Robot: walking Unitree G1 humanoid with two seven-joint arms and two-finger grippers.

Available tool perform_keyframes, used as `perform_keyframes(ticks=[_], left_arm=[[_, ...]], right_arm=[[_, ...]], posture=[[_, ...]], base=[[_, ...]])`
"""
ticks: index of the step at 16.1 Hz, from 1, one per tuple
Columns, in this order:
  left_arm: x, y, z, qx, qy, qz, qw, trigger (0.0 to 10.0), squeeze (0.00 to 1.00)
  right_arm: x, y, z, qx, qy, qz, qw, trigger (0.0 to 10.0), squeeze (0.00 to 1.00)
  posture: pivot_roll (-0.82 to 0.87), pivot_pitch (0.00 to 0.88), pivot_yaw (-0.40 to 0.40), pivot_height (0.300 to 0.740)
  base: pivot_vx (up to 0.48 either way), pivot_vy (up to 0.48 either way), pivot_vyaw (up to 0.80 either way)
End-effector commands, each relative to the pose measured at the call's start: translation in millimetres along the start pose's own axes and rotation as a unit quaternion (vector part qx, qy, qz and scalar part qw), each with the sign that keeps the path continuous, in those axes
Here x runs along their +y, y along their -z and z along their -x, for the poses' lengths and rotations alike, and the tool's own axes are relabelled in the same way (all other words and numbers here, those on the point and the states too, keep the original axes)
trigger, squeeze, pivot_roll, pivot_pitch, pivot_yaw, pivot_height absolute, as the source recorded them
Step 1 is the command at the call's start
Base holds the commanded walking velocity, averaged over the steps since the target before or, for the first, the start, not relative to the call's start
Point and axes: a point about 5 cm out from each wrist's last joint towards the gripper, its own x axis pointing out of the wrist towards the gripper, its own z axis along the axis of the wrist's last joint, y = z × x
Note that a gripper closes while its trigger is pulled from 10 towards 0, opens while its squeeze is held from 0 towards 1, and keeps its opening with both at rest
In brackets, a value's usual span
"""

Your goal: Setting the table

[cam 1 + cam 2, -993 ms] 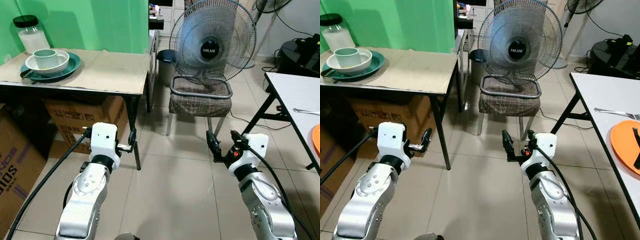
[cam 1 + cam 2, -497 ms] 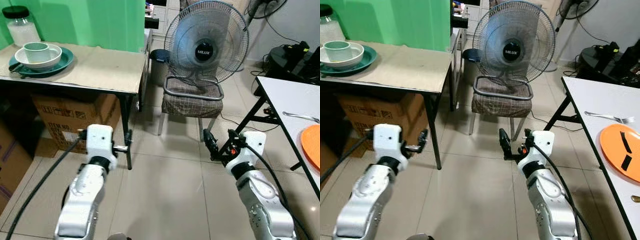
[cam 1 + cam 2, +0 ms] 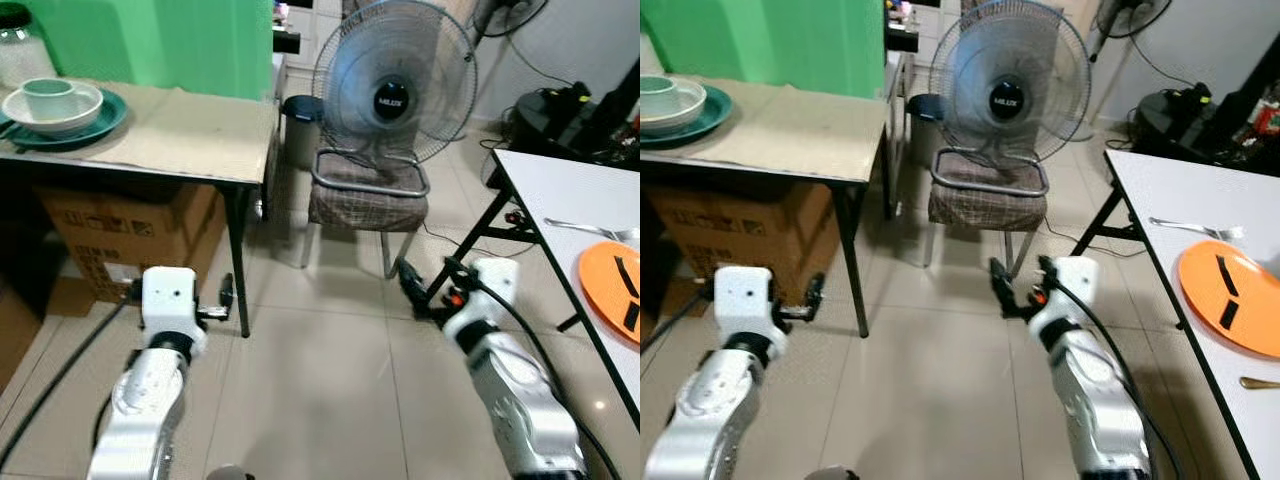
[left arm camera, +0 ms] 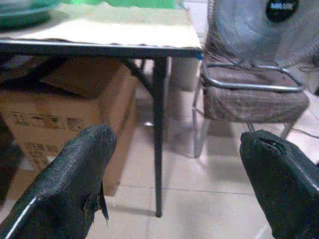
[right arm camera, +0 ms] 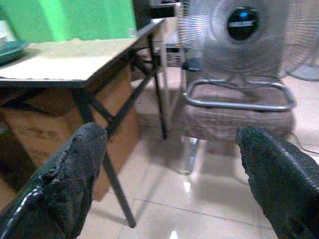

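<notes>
White table (image 3: 1160, 185) carries orange plate (image 3: 1232, 296), fork (image 3: 1193, 229).

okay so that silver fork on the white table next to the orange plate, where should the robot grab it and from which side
Probably the thin handle of the silver fork, taken from above. It lies flat on the white table beyond the round orange plate, so the right gripper, now open, would close across the handle's width.

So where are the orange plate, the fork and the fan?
orange plate (image 3: 1230, 305), right eye view, on its bare orange face.
fork (image 3: 1195, 227), right eye view, mid-handle.
fan (image 3: 393, 82), left eye view, on its wire grille.
</notes>
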Motion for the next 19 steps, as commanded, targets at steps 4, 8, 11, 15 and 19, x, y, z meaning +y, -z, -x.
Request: perform_keyframes(ticks=[4,8,11,15,19], left_arm=[[-17.3,-6,-2.4,-0.007,0.031,-0.002,0.999,10.0,0.0],[-30.2,-13,-12.0,-0.022,0.075,-0.003,0.997,10.0,0.0],[-31.6,-18,-12.1,-0.036,0.064,-0.006,0.997,10.0,0.0],[-33.3,-22,-10.7,-0.046,0.061,0.015,0.997,10.0,0.0],[-33.0,-29,-12.5,-0.057,0.067,0.017,0.996,10.0,0.0]], right_arm=[[-8.3,1,-1.6,0.0,0.005,0.01,1.0,10.0,0.0],[-11.8,-7,14.1,-0.025,0.046,-0.006,0.999,10.0,0.0],[-15.4,-9,34.0,-0.033,0.079,-0.015,0.996,10.0,0.0],[-12.0,-2,45.0,-0.024,0.108,-0.023,0.994,10.0,0.0],[2.5,-3,34.5,-0.008,0.073,0.013,0.997,10.0,0.0]], posture=[[0.08,0.0,-0.094,0.74],[0.04,0.0,-0.055,0.74],[0.02,0.0,-0.047,0.74],[0.02,0.0,-0.05,0.74],[0.02,0.0,-0.052,0.74]], base=[[0.0,0.0,0.0],[0.0,0.0,0.0],[0.0,0.0,0.0],[0.0,0.0,0.0],[0.296,0.0,0.2]])
